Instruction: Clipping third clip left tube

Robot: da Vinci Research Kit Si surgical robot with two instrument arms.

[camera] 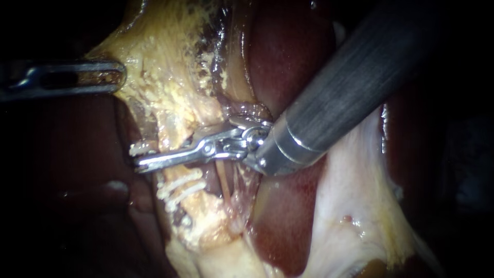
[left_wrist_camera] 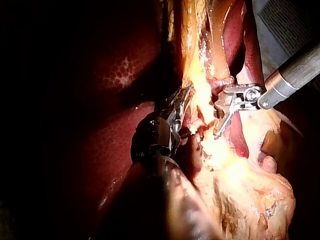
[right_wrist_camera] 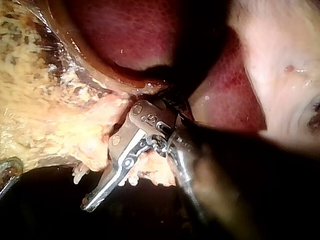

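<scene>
Right instrument (camera: 141,163), jaws pressed together across left tube (camera: 175,131), just above white clips (camera: 177,186). Tube looks soft, slick, prob. tear-prone: grip square on bare stretch. Beyond, left instrument (camera: 116,77) pinches fatty tissue (camera: 149,62); liver (camera: 288,51) in bkgd.

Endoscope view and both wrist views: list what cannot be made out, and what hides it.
Endoscope view: any tube or clip at the right instrument, covered by its metal.
Endoscope view: left instrument, shaft cut by the edge.
Right wrist view: right instrument's shaft, blurred.
Left wrist view: liver's left edge, lost in shadow.
</scene>
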